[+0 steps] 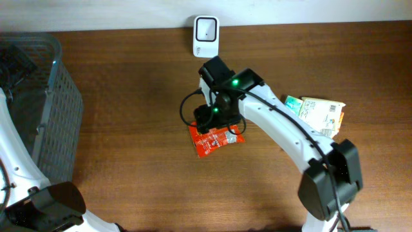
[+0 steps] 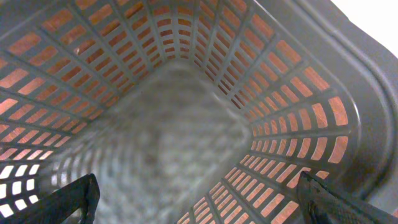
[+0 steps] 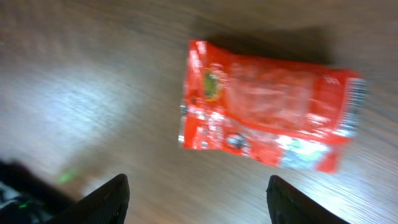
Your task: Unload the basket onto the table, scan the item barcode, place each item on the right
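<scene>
Red snack packet (image 3: 267, 112) lying flat on the wooden table (image 1: 129, 148) near its middle, in front of a white scanner (image 1: 206, 35) by the back edge. The right gripper (image 3: 198, 199) hovers above the packet, fingers spread and gripping nothing (the wrist view is blurred). More packets (image 1: 318, 113) lie to the right. Far left, the left gripper (image 2: 202, 202) hangs fully spread and empty inside a grey basket (image 1: 61, 109)
</scene>
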Tool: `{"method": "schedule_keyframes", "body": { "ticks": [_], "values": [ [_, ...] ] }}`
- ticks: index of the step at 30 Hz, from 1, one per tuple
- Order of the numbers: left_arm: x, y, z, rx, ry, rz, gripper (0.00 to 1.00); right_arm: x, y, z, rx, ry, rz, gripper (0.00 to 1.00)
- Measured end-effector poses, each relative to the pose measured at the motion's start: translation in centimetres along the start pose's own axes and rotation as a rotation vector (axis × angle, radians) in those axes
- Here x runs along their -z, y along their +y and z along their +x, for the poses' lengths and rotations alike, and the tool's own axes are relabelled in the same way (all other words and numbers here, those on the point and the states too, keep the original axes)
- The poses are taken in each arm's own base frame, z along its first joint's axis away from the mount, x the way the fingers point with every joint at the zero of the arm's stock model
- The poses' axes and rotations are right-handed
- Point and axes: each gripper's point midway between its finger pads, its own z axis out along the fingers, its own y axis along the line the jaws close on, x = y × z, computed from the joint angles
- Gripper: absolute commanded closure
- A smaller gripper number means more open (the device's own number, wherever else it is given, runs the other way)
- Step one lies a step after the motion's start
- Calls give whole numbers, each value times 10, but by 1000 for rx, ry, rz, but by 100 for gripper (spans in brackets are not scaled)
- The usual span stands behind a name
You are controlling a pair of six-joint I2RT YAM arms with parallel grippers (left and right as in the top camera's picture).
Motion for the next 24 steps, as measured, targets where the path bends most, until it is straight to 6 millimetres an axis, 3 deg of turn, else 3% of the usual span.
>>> {"method": "schedule_keyframes", "body": {
  "ticks": [7,11,19,24],
  "values": [
    [0,0,0,0,0,0,1,-66,35,-30,72,-31,-140,30],
    [0,0,0,0,0,0,1,-95,40,-42,67,-48,-165,30],
    [0,0,0,0,0,0,1,-98,38,-36,56,-19,-161,30],
    [0,0,0,0,0,0,1,-97,32,-4,14,113,-146,30]
  ]
}}
